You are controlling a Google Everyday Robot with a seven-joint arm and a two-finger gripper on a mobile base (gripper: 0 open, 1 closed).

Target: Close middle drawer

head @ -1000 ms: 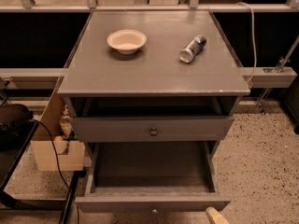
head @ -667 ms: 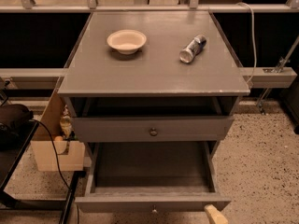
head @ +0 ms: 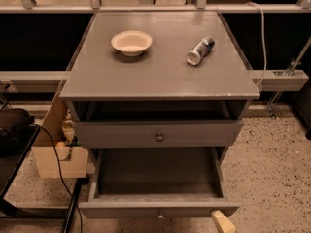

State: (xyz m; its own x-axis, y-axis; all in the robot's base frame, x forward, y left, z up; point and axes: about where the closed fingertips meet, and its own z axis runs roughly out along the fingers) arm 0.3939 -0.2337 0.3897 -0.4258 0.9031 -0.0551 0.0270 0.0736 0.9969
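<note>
1. Gripper (head: 222, 222): a pale tip is seen at the bottom edge, by the right end of the drawer front. It is mostly cut off, so its opening cannot be told.
2. Middle drawer (head: 121, 210): grey, pulled far out, with a low front and a small round knob.
3. Top drawer (head: 204, 132): taller front, brass-toned knob.
4. Bench (head: 160, 74): a bowl (head: 131, 42) and a can (head: 200, 50) lying on its side are carried; the can's label is illegible.

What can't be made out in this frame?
Camera view:
- gripper: only a pale tip at the bottom edge, near the right end of the middle drawer front; the rest is cut off.
- Anything below the middle drawer: hidden by it and the frame edge.
- can label: too small to read.
</note>
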